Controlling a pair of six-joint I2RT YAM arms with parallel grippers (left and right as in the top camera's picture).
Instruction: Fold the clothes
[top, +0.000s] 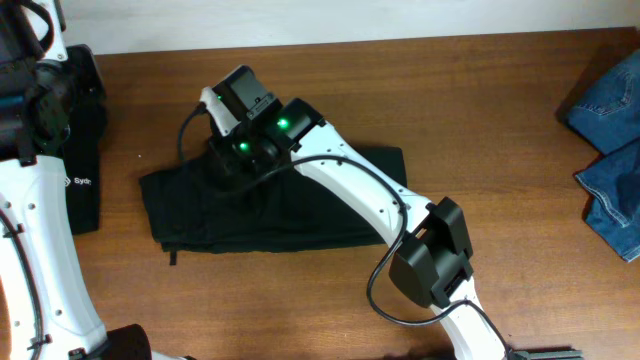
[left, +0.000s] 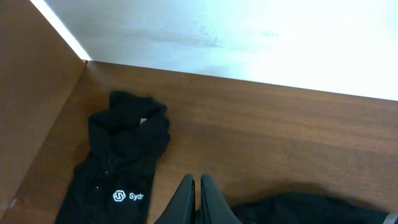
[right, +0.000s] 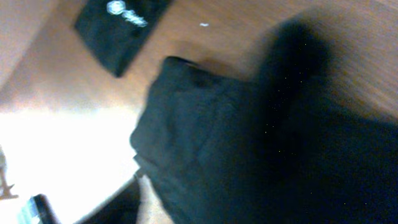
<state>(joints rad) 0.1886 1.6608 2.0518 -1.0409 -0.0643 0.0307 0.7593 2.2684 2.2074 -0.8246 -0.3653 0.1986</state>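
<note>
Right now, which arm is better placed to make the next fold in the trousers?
Right, likely. The right gripper is over the trousers' left end; the left gripper sits shut off the cloth, beside the black top.

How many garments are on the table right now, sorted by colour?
Black: 2 (the black trousers under the right arm, the black top with a white logo at the left edge)
Blue: 1 (the denim jeans at the right edge, partly out of frame)
Total: 3
</note>
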